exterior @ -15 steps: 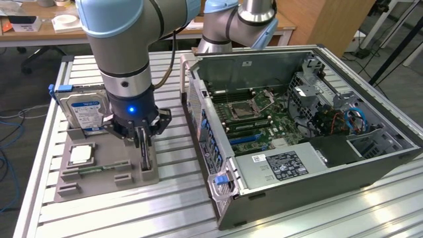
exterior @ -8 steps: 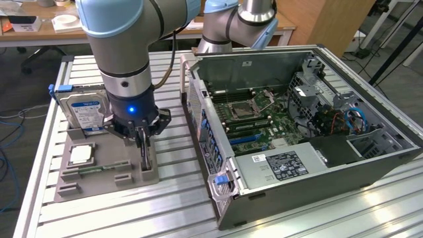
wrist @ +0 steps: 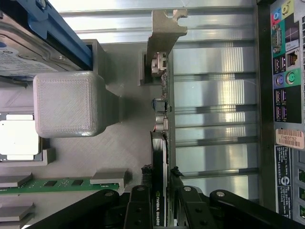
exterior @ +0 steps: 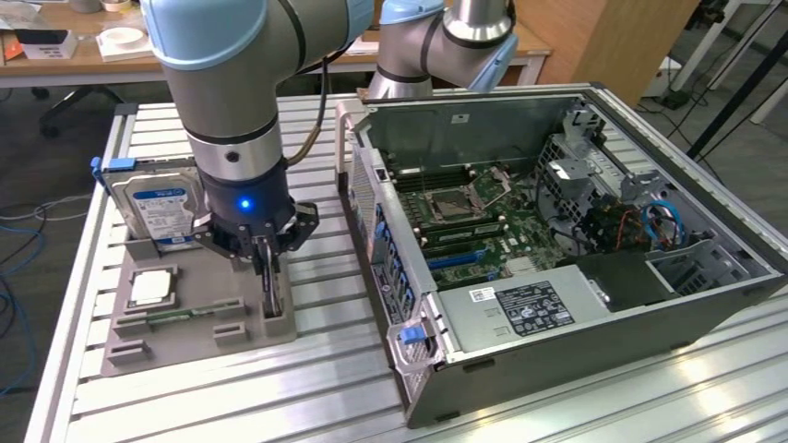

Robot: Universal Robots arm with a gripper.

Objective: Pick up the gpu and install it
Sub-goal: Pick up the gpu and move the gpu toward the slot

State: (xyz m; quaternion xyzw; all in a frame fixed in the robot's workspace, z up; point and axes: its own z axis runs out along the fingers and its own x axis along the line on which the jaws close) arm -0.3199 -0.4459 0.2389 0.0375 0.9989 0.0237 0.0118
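The gpu (exterior: 273, 293) stands on its edge in a slot at the corner of the grey holder tray (exterior: 185, 343) nearest the computer case. In the wrist view the gpu (wrist: 162, 138) shows edge-on, a thin dark card with its silver end bracket (wrist: 164, 28) at the far end. My gripper (exterior: 268, 257) comes straight down over it. My gripper (wrist: 162, 179) has its black fingers (wrist: 143, 193) pressed against both faces of the card, shut on it. The card's lower edge still sits in the tray slot.
The open computer case (exterior: 542, 249) lies at the exterior view's right, motherboard (exterior: 474, 245) exposed, its rear panel (wrist: 286, 119) close to the tray. The tray also holds a blue-labelled hard drive (exterior: 158, 208), a processor (exterior: 150, 288) and a memory stick (exterior: 173, 318). A second arm (exterior: 444, 37) stands behind.
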